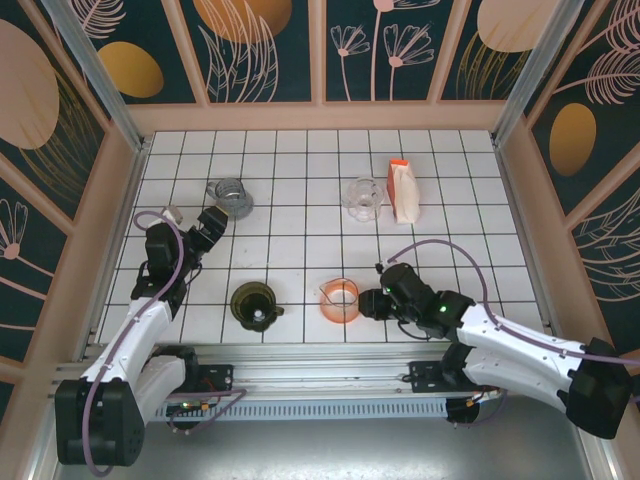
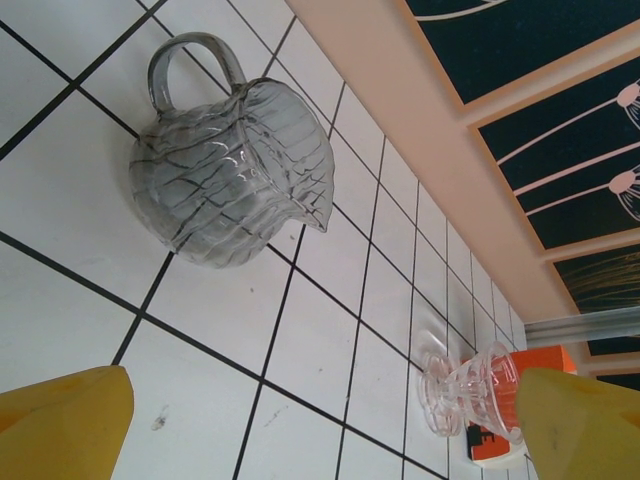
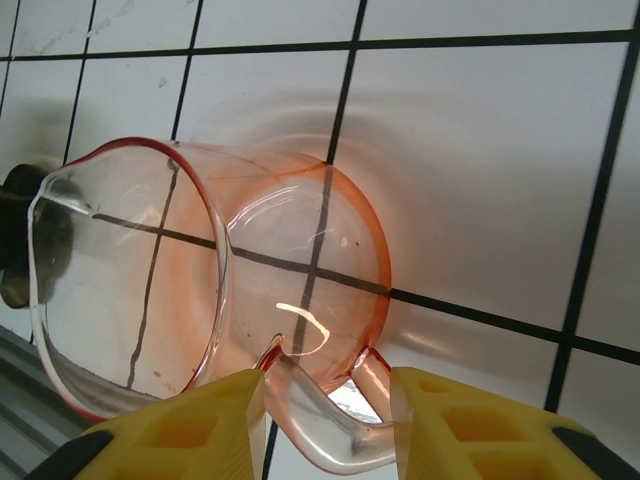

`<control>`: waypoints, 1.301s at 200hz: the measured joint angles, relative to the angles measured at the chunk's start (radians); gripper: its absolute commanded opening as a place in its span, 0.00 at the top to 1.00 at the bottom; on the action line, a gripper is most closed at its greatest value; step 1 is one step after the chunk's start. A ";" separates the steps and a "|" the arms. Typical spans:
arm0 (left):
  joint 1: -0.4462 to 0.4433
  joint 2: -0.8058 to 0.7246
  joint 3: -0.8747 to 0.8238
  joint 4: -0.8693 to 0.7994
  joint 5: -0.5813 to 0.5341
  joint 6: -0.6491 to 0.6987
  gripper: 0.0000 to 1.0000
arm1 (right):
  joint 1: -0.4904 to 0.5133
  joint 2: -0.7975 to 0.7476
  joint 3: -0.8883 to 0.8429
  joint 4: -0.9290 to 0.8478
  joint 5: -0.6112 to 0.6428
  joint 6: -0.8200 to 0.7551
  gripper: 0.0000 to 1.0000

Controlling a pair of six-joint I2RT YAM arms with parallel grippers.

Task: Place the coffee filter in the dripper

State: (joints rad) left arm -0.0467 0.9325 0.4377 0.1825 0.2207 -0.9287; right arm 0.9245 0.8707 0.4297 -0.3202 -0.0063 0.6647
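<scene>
Between right fingers [image 3: 200,425] sits orange jug's handle [image 3: 318,432].

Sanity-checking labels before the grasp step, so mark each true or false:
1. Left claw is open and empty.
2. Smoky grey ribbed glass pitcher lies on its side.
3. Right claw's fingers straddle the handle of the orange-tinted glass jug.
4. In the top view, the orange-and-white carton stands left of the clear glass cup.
1. True. The left claw is open with nothing between its fingers.
2. False. The smoky grey ribbed glass pitcher stands upright.
3. True. The right claw has one finger on each side of the handle of the orange-tinted glass jug.
4. False. The orange-and-white carton stands right of the clear glass cup.
</scene>
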 measured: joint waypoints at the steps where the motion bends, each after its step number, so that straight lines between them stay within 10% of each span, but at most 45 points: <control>1: 0.000 0.000 0.000 0.000 0.000 0.000 0.02 | 0.001 0.001 0.000 0.001 -0.001 0.000 0.64; 161: 0.000 0.017 0.000 -0.001 0.000 -0.016 0.02 | 0.146 0.120 0.011 0.105 0.050 -0.012 0.45; 260: 0.000 0.017 0.000 -0.001 0.000 -0.020 0.01 | 0.217 0.200 0.043 0.169 0.115 -0.058 0.64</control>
State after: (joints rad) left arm -0.0467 0.9493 0.4374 0.1818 0.2207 -0.9485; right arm 1.1412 1.0706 0.4725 -0.1513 0.1085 0.6071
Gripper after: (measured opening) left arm 0.985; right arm 0.370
